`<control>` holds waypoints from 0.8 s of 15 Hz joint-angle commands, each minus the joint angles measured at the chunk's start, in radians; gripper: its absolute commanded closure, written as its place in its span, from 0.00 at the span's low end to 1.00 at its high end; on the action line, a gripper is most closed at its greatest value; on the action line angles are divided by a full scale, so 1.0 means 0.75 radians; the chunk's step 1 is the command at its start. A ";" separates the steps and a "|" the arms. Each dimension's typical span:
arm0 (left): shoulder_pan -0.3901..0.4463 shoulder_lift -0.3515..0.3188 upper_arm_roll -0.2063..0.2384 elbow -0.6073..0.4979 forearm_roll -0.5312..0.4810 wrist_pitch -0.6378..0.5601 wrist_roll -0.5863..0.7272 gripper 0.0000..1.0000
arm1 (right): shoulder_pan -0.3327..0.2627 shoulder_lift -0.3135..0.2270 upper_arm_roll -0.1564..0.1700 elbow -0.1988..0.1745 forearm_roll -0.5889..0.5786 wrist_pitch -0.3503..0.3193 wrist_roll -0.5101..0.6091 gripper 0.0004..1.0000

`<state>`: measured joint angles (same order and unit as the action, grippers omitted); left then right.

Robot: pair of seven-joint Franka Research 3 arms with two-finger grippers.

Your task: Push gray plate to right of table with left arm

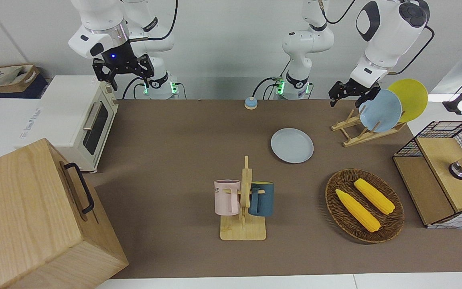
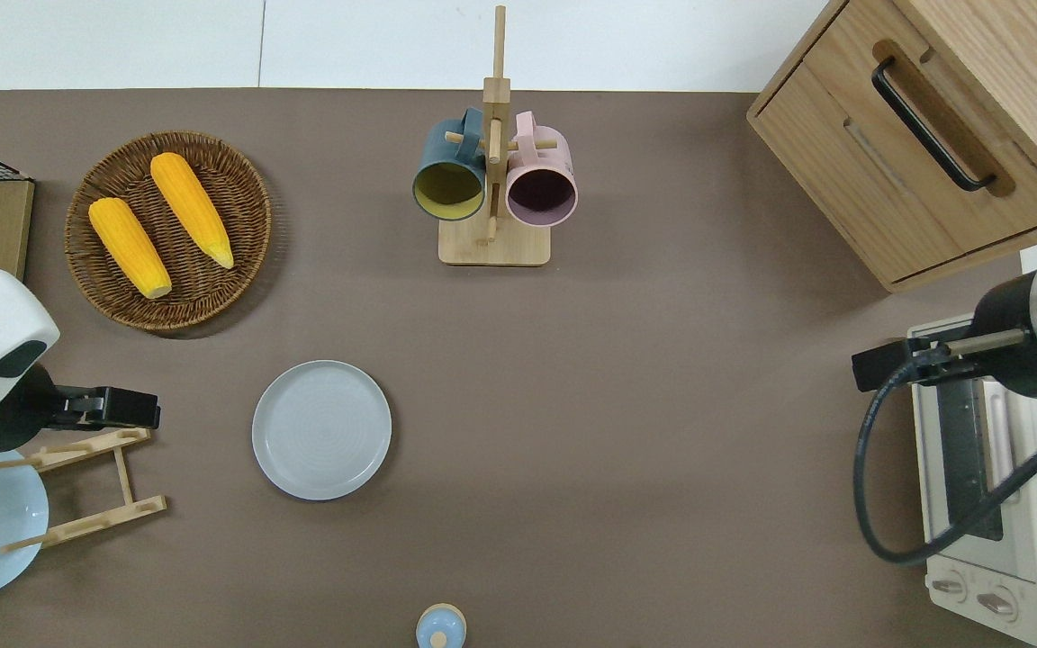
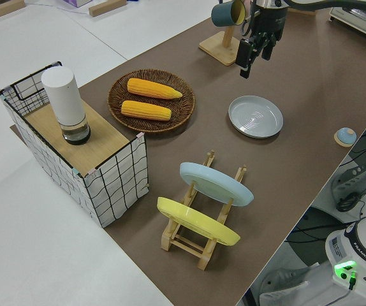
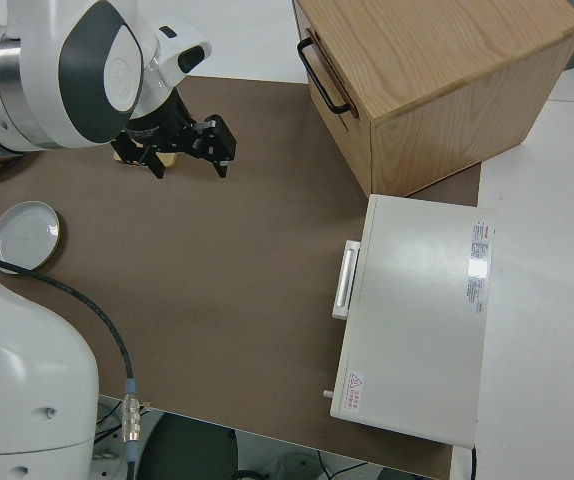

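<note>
Front: left gripper (image 1: pixel 350 93) up in the air, fingers apart, holding nothing, over the wooden dish rack (image 1: pixel 365 129). Gray plate (image 1: pixel 292 145) flat on the table (image 1: pixel 167 160), mid-depth, toward the left arm's end.
Overhead: left gripper (image 2: pixel 113 407) sits over the rack's edge, clear of the plate (image 2: pixel 321 429).
Left side: fingers (image 3: pixel 243 56) visibly spread.
Right side: right gripper (image 4: pixel 189 143) open, parked.

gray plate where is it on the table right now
The gray plate lies flat on the table, toward the left arm's end, nearer to the robots than the wicker basket of corn and beside the wooden plate rack.
</note>
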<state>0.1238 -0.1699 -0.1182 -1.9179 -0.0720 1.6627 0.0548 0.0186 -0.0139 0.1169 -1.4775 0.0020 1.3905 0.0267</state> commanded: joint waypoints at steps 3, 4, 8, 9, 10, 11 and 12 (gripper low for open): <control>-0.001 -0.005 0.000 -0.020 0.057 -0.026 0.001 0.00 | -0.027 -0.004 0.020 0.011 0.014 -0.019 0.001 0.02; -0.001 -0.005 -0.002 -0.020 0.057 -0.026 0.001 0.00 | -0.027 -0.004 0.020 0.011 0.014 -0.019 0.001 0.02; 0.001 -0.005 -0.002 -0.022 0.057 -0.041 -0.004 0.00 | -0.027 -0.004 0.020 0.011 0.014 -0.021 0.001 0.02; 0.001 -0.005 -0.002 -0.022 0.055 -0.041 -0.006 0.00 | -0.027 -0.004 0.020 0.011 0.014 -0.019 0.001 0.02; 0.003 -0.005 -0.002 -0.022 0.055 -0.041 -0.008 0.00 | -0.027 -0.004 0.020 0.011 0.014 -0.019 0.001 0.02; 0.007 -0.005 -0.002 -0.022 0.051 -0.041 -0.010 0.00 | -0.027 -0.004 0.018 0.011 0.014 -0.019 0.001 0.02; 0.009 -0.005 -0.002 -0.022 0.047 -0.041 -0.008 0.00 | -0.027 -0.004 0.020 0.011 0.014 -0.019 0.001 0.02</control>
<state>0.1240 -0.1680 -0.1173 -1.9240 -0.0482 1.6398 0.0541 0.0186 -0.0139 0.1169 -1.4775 0.0020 1.3905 0.0267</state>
